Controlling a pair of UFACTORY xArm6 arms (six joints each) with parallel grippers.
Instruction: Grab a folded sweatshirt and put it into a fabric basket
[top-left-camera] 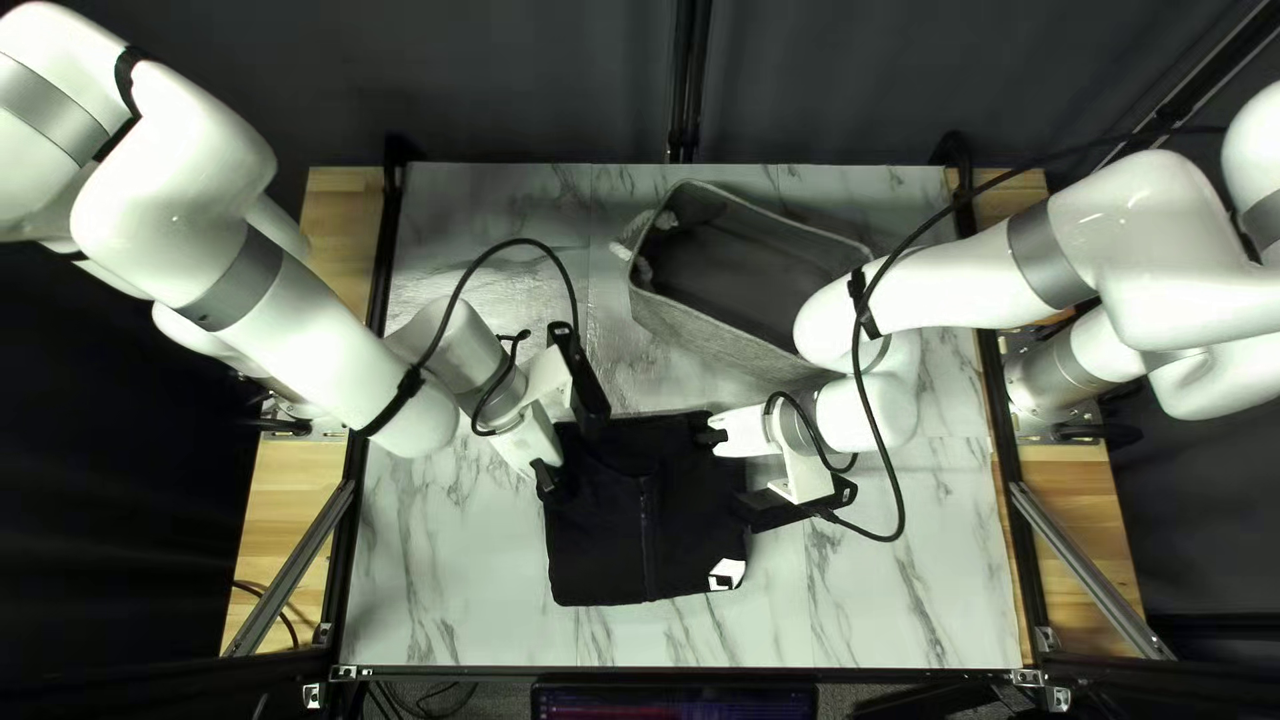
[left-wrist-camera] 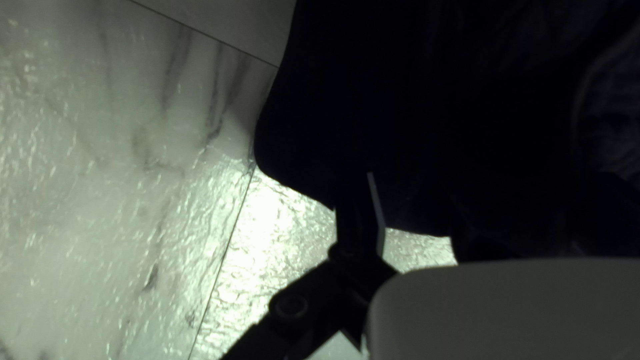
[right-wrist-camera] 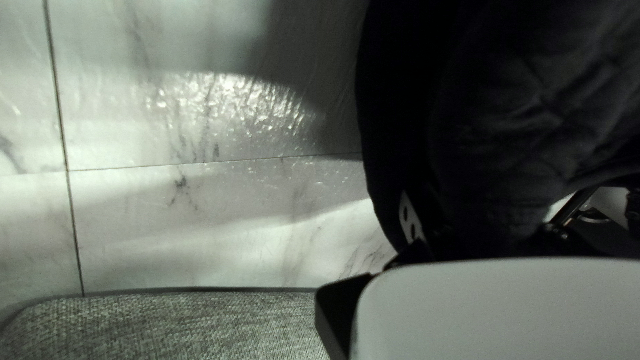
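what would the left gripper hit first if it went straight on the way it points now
Most likely the sweatshirt: its dark cloth lies ahead of the left gripper in the left wrist view. Whether any gap remains between them is unclear.

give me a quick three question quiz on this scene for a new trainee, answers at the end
1. True or false: the basket stands nearer the table's far edge than the dark sweatshirt does.
2. Where is the sweatshirt?
a) inside the basket
b) on the table
c) draped over the basket's rim
3. Fill in the blank: of the two wrist views, only the ____ one shows the basket's woven grey fabric.

Key: 1 true; 2 b; 3 right
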